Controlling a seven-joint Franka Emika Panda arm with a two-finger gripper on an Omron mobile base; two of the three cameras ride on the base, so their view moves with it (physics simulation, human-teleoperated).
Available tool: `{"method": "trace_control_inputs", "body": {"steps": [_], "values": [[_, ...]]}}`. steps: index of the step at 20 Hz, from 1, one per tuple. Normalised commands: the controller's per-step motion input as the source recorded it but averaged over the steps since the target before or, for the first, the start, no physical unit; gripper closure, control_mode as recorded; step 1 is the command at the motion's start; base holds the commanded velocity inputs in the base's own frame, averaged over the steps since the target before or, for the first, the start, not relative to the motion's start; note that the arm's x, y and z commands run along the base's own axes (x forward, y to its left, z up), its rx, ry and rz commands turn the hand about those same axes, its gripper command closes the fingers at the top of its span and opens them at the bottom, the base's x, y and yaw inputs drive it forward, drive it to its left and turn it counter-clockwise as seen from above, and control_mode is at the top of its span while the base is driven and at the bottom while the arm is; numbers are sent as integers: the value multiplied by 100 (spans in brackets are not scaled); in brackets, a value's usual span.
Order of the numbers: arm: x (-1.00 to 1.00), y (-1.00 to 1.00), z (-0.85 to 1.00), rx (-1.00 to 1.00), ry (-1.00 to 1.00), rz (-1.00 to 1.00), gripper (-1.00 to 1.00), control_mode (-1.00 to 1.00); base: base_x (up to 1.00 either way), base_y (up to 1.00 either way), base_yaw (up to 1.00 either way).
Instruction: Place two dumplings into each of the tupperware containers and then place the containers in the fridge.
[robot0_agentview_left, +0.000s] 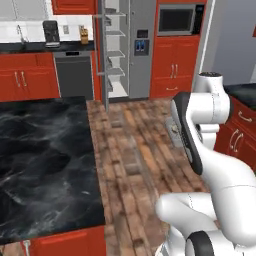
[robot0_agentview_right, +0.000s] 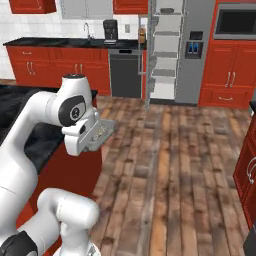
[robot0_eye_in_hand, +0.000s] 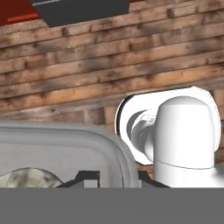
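The white arm fills the near foreground, folded back on itself with the hand tucked close to its upper links above the wood-plank floor. To its left in the left base view lies the black marble counter on red cabinets.

Across the floor stands the fridge, its left door swung wide so the pale shelves inside show; the dispenser panel sits on the closed right door. A dark dishwasher is just beside the fridge on the left, and a built-in microwave sits in red cabinetry on the right.

One tupperware container is carried at the hand, well apart from the fridge and tilted with its open face toward the right base camera. In the hand view its grey rounded rim runs right up to the fingers. The gripper is clamped nearly closed on that rim.

A mottled beige dumpling lies inside the tray, and pale lumps show there in the right base view too, though their number cannot be told.
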Motion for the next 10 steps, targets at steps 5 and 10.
{"method": "trace_control_inputs", "body": {"steps": [5,10], "values": [[0,0,0,0,0,0,100,100,100,-97,3],[0,0,0,0,0,0,100,100,100,-68,8]]}}
